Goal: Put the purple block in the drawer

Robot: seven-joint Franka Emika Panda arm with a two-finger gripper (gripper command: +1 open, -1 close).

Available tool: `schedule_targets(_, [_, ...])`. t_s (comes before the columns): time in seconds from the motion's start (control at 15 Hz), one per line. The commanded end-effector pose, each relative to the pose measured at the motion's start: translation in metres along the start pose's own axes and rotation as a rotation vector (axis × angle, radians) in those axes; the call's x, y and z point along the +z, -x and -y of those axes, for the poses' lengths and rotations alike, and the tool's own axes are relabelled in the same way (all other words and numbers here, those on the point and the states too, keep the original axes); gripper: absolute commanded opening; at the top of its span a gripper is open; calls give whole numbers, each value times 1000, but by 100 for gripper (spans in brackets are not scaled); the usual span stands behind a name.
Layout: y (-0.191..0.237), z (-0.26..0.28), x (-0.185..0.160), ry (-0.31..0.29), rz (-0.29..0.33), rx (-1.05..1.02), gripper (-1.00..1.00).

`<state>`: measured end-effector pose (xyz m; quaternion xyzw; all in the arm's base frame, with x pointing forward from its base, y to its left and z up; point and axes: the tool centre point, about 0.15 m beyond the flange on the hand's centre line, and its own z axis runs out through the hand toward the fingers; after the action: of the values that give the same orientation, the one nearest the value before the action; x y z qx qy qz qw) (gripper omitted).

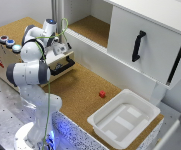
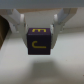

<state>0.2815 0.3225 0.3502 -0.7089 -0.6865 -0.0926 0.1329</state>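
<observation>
In the wrist view the purple block [image 2: 40, 43], marked with yellow letters, sits between my two pale fingers [image 2: 18, 21]. My gripper [image 2: 41, 30] is shut on it over a pale surface. In the exterior view the gripper [image 1: 60, 49] hangs just over the pulled-out pale wooden drawer [image 1: 65, 57] with its black bar handle [image 1: 63, 66], at the front of the light wooden cabinet [image 1: 4, 57] on the exterior view's left. The block is hidden by the hand in that view.
A small red block [image 1: 102, 93] lies on the cork tabletop [image 1: 80, 90]. A white plastic tray [image 1: 122, 117] stands at the front right. A large white door with a black handle [image 1: 138, 45] is at the back right. Round objects [image 1: 7, 41] sit on the cabinet.
</observation>
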Motion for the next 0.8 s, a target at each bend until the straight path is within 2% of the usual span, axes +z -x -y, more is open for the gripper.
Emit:
schedule_targets(0.0, [-10,-36,38,-59,-82,-13,-100])
schedule_targets(0.2, [-20,-59,36,-47,-110,12,-100])
schedule_targets(0.4, [-29,-71,29,-54,-104,-8,-100])
schedule_targets(0.47, [-31,-70,24,-66,-102,-22,100])
schedule_targets(0.73, [-22,-51,-1,-100,-102,-99,100])
